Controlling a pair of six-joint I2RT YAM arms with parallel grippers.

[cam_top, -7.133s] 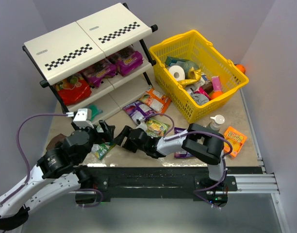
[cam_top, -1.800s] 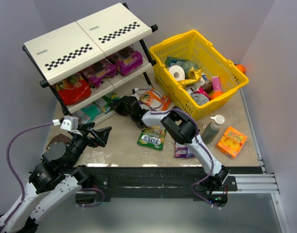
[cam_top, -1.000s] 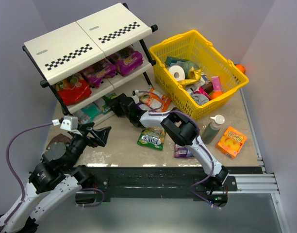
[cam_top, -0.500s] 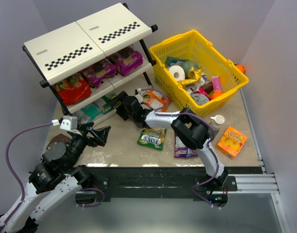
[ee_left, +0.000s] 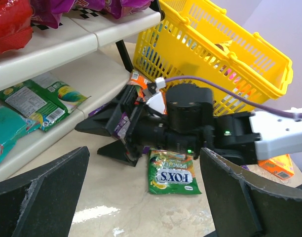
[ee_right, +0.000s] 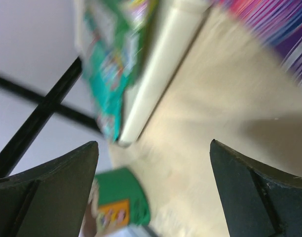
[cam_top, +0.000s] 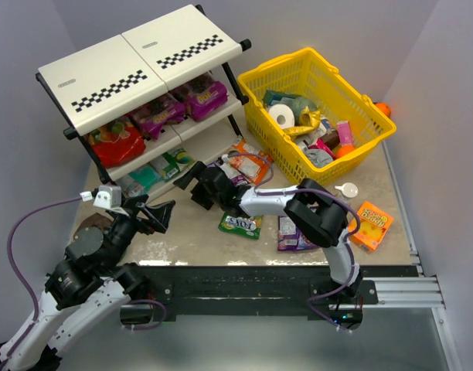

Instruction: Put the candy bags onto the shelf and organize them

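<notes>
The shelf [cam_top: 136, 62] stands at the back left. It holds a red candy bag [cam_top: 113, 141] and two purple ones [cam_top: 155, 114] on its middle tier. A green bag [cam_top: 168, 164] and a teal bag [cam_top: 140, 178] lie on the bottom tier [ee_left: 72, 74]. On the table lie a green Fox's bag [cam_top: 240, 224] [ee_left: 173, 173], a purple bag [cam_top: 290, 232] and an orange bag [cam_top: 248, 162]. My right gripper [cam_top: 188, 190] [ee_right: 154, 143] is open and empty just in front of the bottom tier. My left gripper [cam_top: 163, 216] [ee_left: 144, 150] is open and empty, facing the right one.
A yellow mesh basket [cam_top: 372, 127] [ee_left: 269, 64] full of goods stands at the back right. A grey bottle with a white cap [cam_top: 346, 189] and an orange box [cam_top: 373, 224] are on the right side. The right wrist view is blurred.
My right gripper has opened and drawn back from the bottom tier toward the table's middle, leaving the green bag on it. The left arm has not moved.
</notes>
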